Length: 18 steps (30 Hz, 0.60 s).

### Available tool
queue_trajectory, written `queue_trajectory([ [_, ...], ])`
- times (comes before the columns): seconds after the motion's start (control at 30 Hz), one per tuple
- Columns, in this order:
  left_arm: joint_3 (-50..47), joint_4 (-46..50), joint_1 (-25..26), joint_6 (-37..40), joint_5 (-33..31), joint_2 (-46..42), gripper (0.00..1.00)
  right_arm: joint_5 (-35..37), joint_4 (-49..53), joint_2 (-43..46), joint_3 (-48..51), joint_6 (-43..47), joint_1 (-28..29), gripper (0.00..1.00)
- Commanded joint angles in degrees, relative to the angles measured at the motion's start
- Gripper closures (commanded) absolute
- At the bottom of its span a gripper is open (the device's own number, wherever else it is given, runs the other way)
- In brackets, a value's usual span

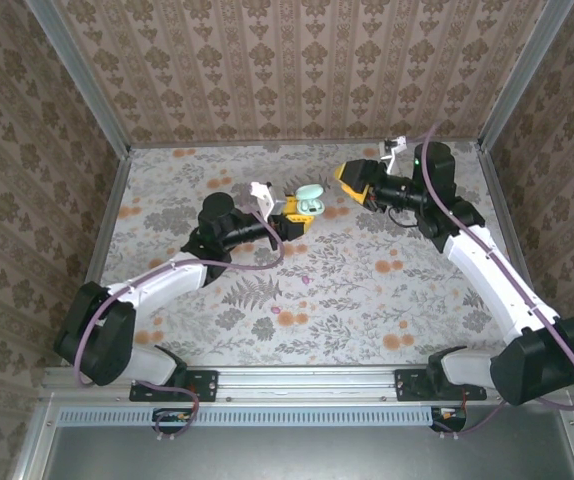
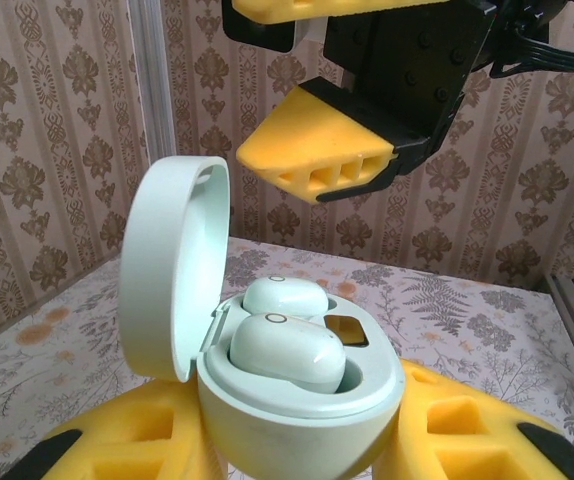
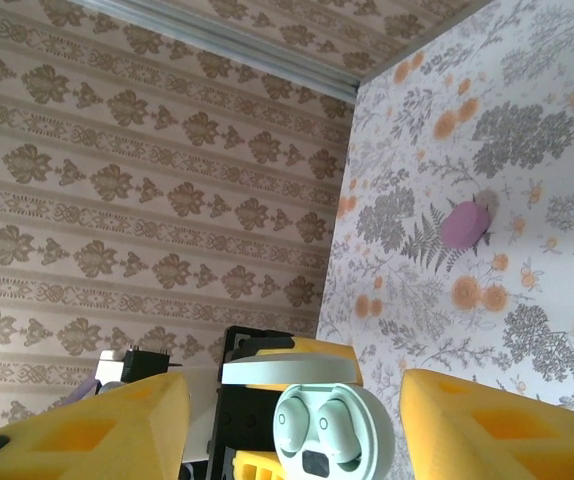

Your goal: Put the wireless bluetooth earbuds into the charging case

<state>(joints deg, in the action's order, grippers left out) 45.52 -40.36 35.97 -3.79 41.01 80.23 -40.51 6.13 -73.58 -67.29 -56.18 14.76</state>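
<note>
Mint case [image 2: 302, 415] (open), earbuds [image 2: 287, 350] inside

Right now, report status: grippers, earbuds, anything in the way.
Left gripper shut on open mint case. Right gripper open, empty, near the case, not touching. Two mint earbuds seated inside; pink block loose on table. Nothing between.

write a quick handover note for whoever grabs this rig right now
Left gripper: jaws shut on the mint case, its lid open.
Right gripper: jaws open, empty, near the case.
Done: two mint earbuds sit in the case.
Left: probably close the lid. A small pink block lies loose on the table.
</note>
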Motion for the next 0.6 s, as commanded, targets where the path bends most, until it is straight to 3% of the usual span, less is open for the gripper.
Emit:
queue_trajectory([
  [0.0, 2.4, -1.8, 0.3, 1.0, 1.8, 0.5, 0.70, -2.7, -1.6, -1.2, -3.0, -0.7, 0.8, 0.40],
  [0.57, 4.6, -0.6, 0.9, 1.1, 2.6, 1.3, 0.70, -2.6, -1.3, -7.9, -5.9, -0.4, 3.2, 0.39],
])
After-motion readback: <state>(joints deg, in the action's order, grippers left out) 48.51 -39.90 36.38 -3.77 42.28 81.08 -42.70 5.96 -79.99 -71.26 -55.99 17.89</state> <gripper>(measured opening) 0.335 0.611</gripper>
